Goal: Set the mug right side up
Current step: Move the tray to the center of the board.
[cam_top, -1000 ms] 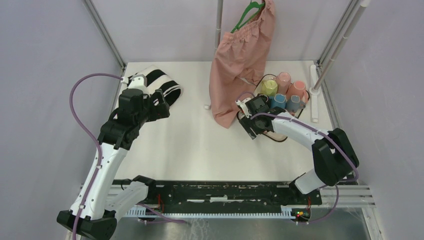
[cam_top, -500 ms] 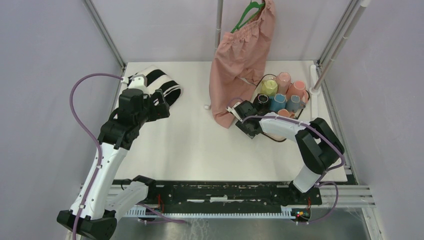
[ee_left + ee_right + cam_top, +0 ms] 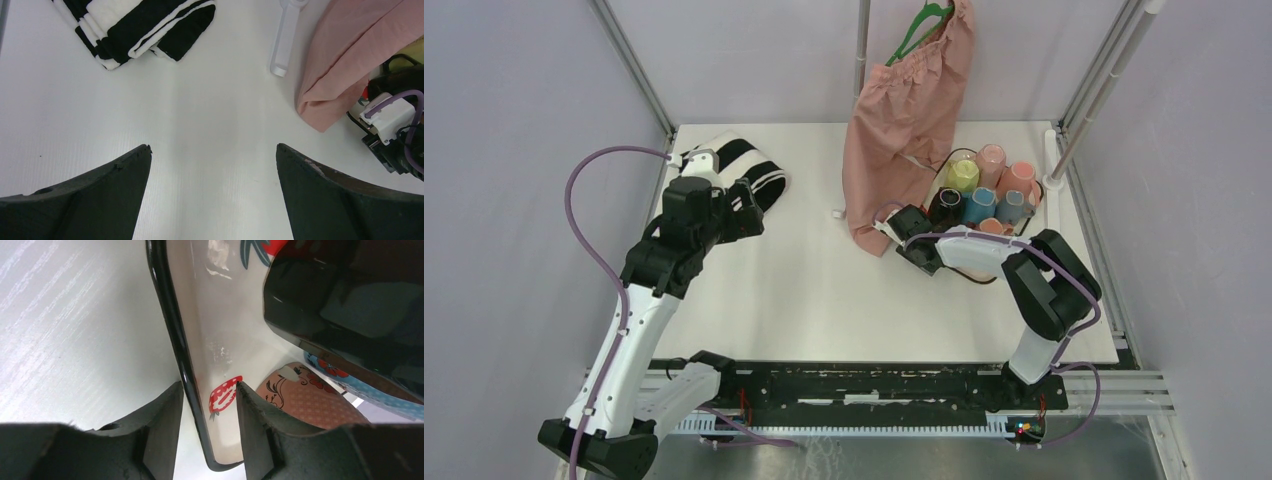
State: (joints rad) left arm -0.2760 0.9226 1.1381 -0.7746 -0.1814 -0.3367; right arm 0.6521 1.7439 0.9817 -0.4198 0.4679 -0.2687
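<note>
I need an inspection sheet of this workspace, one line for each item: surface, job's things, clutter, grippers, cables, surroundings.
Surface: white table, no spill seen.
Job's things: black mug in the patterned tray, beside coloured cups; which way up it stands cannot be told.
Clutter: striped cloth at the far left; pink shorts on a green hanger, hem beside the tray.
Grippers: left gripper open over bare table, holding nothing; right gripper closing, one finger on each side of the tray rim.
Cables: a purple cable runs along each arm.
Surroundings: metal frame posts, plain walls.
</note>
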